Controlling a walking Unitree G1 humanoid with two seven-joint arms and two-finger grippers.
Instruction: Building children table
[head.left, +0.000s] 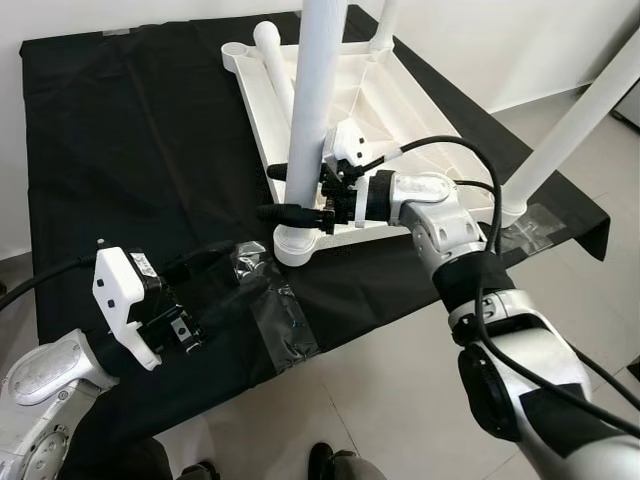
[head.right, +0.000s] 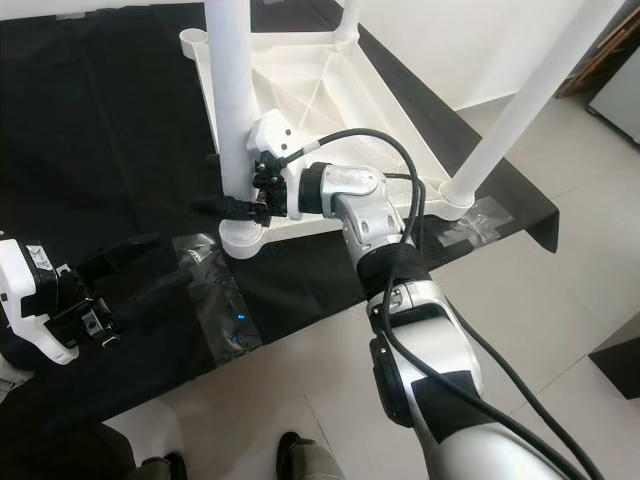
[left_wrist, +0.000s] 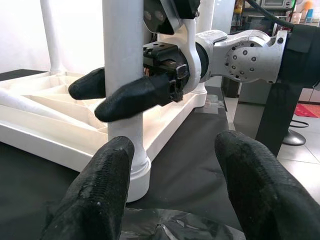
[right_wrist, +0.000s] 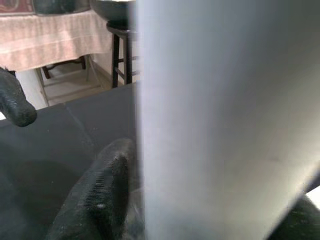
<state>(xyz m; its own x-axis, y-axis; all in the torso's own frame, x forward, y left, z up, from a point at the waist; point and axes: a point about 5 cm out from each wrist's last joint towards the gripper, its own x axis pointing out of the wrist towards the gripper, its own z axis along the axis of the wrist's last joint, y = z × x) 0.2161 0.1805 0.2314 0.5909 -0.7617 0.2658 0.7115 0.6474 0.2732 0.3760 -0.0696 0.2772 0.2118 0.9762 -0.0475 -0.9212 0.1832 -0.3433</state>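
Two black fingers of the right gripper (head.left: 283, 192) straddle the near white leg (head.left: 312, 100), one on each side of the tube, open around it just above where it enters its corner socket (head.left: 292, 243). The upturned table top (head.left: 300, 110) lies underside up on the black cloth (head.left: 130, 150), just past those fingertips. The leg's long axis runs vertical, its free end pointing up and its foot seated in the socket below the fingers. It looks like a stiff, light, hollow plastic tube with a smooth, likely slippery skin; a low hold near the socket probably gives the best control for pressing or twisting it home. The left gripper (left_wrist: 175, 170) hovers short of the leg with fingers spread, holding nothing.
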